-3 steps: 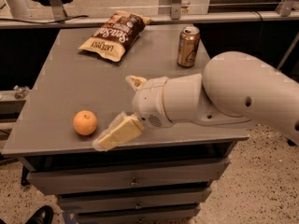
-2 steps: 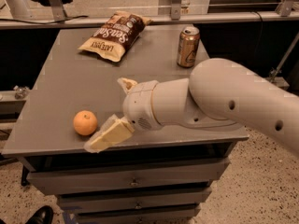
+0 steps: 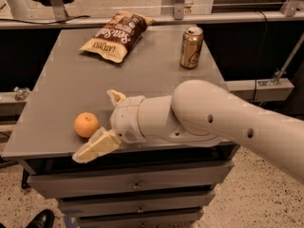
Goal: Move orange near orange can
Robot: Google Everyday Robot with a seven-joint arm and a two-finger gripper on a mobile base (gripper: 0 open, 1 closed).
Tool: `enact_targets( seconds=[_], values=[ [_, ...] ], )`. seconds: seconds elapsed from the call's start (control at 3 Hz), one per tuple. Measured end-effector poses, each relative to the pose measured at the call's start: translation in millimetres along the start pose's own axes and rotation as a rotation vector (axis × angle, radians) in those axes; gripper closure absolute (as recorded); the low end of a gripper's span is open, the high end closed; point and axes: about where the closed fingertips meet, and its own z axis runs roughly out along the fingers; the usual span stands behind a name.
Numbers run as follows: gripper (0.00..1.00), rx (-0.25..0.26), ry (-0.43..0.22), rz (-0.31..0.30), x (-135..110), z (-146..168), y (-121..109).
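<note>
Obs: find orange resting on grey bench, front-left area, close to front edge. Round, whole, pale spot facing up-left.

Note pincer directly to the right of fruit, low over bench top, mouth facing left toward it. Read as open: fingers spread wide, upper finger behind and right of fruit, lower finger in front, tip overhanging bench front edge. Fruit at the mouth of the gap, not gripped. Lower finger looks v. close to fruit; contact y/n cannot tell.

Trace cream arm from pincer wrist across front-right of bench and out of view at lower right; covers much of front-right bench top.

Locate orange can upright at rear-right of bench, silver top, well apart from fruit, on opp. corner diag.

Log brown-and-cream chip bag lying flat at rear, left of can, approx. rear-centre, one corner reaching back edge.

Below bench top: grey drawers w/ small pulls. Dark shoe at bottom-left on speckled floor.
</note>
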Motion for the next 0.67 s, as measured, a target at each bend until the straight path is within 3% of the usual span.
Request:
enact_targets(
  seconds=[0.33, 0.67],
  values=[
    [0.0, 0.014, -0.025, 0.014, 3.6, 15.2, -0.9],
    [0.16, 0.035, -0.036, 0.041, 6.0, 22.6, -3.7]
  ],
)
